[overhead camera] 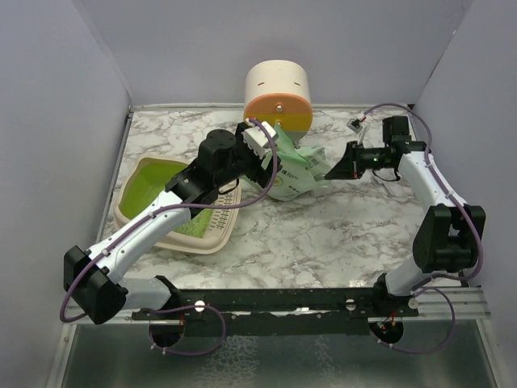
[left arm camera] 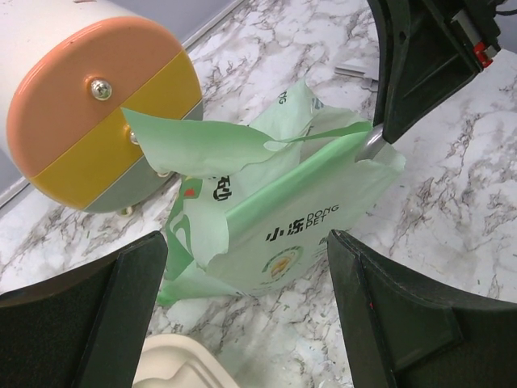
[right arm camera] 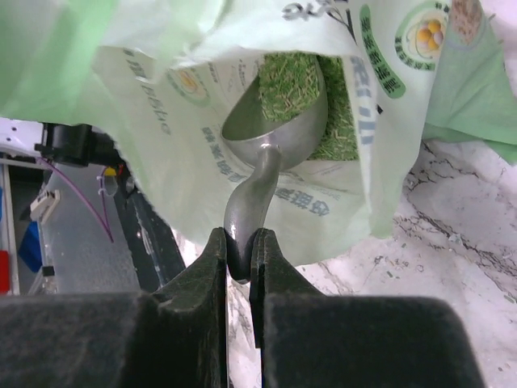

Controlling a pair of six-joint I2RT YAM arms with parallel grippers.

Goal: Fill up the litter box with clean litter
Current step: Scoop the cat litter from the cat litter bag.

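My right pincer (right arm camera: 240, 242) is clamped tight on the curved handle of the grey metal scoop (right arm camera: 275, 129). Its two fingers are pressed against the handle's end from either side. The scoop's bowl reaches in through the open mouth of the mint-green bag (left arm camera: 323, 202). It sits against the litter (right arm camera: 295, 85), which shows from the right wrist as a bed of short green pellets deep in the bag. I cannot tell whether any pellets are in the bowl itself.

The bag is at the far middle of the marble surface (overhead camera: 339, 234), its mouth turned to the right, toward my right arm. Just beyond it on the far side lies the cream cylinder (overhead camera: 279, 93), its orange and yellow face pointing towards the bag.

My left pincer (left arm camera: 246, 242) is spread wide and has hold of nothing. From its wrist camera the printed side of the bag shows between the two fingers. In the overhead view it sits at the bag's left edge.

The litter box (overhead camera: 206, 234) rests on the near left part of the surface, left of the bag. My left forearm crosses above it and hides part of its lime-green inside.
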